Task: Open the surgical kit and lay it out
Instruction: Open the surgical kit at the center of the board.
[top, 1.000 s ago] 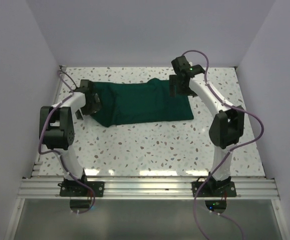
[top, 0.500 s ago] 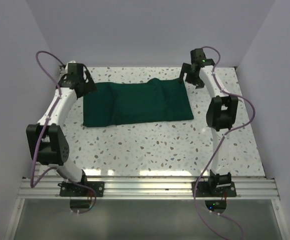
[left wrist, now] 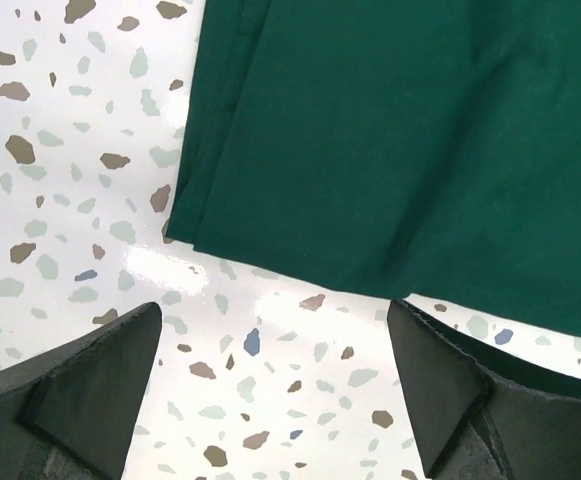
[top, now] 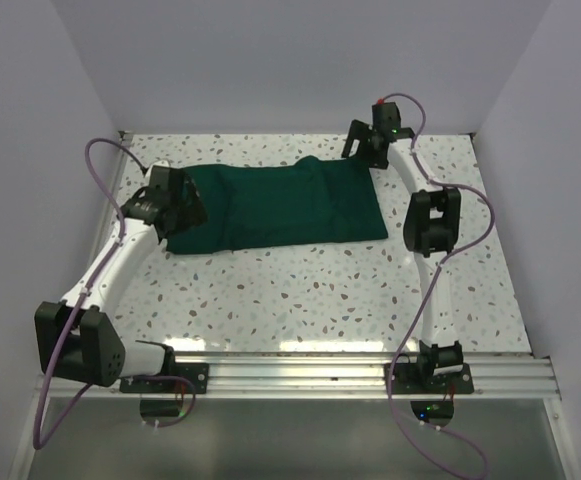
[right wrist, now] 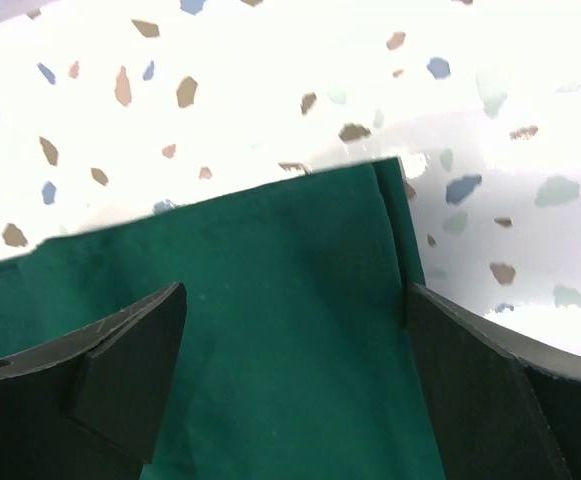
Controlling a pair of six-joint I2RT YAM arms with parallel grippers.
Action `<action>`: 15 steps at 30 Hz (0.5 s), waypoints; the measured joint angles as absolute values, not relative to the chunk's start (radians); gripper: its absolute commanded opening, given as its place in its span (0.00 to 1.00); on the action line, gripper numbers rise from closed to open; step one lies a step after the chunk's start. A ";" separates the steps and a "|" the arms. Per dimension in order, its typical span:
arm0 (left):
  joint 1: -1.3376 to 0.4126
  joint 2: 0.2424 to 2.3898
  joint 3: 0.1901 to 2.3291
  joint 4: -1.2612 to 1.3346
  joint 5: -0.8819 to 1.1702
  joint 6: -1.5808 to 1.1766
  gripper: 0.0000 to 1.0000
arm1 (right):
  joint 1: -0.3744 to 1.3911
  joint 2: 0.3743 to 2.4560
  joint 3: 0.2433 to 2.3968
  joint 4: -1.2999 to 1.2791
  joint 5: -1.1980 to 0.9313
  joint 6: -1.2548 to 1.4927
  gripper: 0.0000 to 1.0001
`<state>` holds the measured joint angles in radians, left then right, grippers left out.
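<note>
The dark green cloth wrap lies as a flat folded rectangle on the far half of the table. My left gripper is open and empty, raised over the table just off the wrap's near left corner. My right gripper is open and empty, above the wrap's far right corner, with its fingers either side of the cloth edge. The wrap fills the upper right of the left wrist view and the lower part of the right wrist view.
The speckled white table top is walled at the back and both sides. An aluminium rail carrying the arm bases runs along the near edge. Purple cables loop from both arms.
The left arm has stretched out and its gripper has risen beside the wrap's near left corner. The right gripper has shifted slightly left over the far right corner.
</note>
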<state>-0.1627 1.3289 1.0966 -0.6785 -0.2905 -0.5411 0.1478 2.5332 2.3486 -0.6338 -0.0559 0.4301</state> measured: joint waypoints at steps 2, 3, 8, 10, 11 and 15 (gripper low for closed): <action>-0.176 1.322 1.095 -0.697 -0.300 -0.542 1.00 | 0.148 2.541 2.357 -0.612 -0.063 0.437 0.91; -0.181 1.317 1.095 -0.704 -0.303 -0.542 1.00 | 0.148 2.547 2.362 -0.601 -0.065 0.441 0.90; -0.190 1.291 1.095 -0.731 -0.322 -0.543 1.00 | 0.147 2.587 2.366 -0.578 -0.067 0.455 0.87; -0.191 1.288 1.095 -0.741 -0.327 -0.543 1.00 | 0.147 2.601 2.365 -0.569 -0.062 0.457 0.84; -0.191 1.287 1.095 -0.745 -0.329 -0.543 1.00 | 0.147 2.601 2.366 -0.563 -0.059 0.456 0.82; -0.192 1.279 1.081 -0.751 -0.331 -0.543 1.00 | 0.147 2.605 2.366 -0.555 -0.028 0.455 0.73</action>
